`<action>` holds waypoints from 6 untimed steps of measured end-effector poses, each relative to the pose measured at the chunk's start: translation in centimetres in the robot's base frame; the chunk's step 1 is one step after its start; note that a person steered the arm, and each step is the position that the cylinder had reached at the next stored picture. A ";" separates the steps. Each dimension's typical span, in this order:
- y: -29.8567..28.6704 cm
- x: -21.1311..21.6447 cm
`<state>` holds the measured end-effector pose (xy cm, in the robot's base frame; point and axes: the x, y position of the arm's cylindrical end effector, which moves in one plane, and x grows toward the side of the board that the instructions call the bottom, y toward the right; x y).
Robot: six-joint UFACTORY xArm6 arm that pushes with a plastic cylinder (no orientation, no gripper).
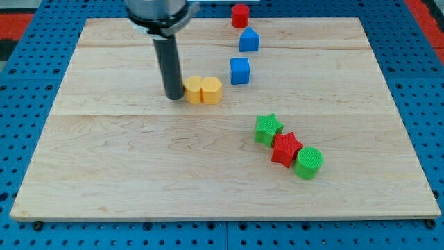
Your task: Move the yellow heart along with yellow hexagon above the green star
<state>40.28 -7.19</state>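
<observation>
My tip rests on the board just left of the yellow heart, touching or almost touching it. The yellow hexagon sits right against the heart on its right side. The green star lies lower and to the right of the yellow pair, in the right half of the board. The yellow blocks are to the upper left of the star, about a block's length higher.
A red star touches the green star's lower right, and a green cylinder touches the red star. A blue cube and a blue triangular block stand above. A red cylinder sits at the board's top edge.
</observation>
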 end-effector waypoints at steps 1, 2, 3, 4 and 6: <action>1.0 0.0; -0.1 -0.4; 1.0 -1.8; 3.1 -2.7; 10.6 -2.0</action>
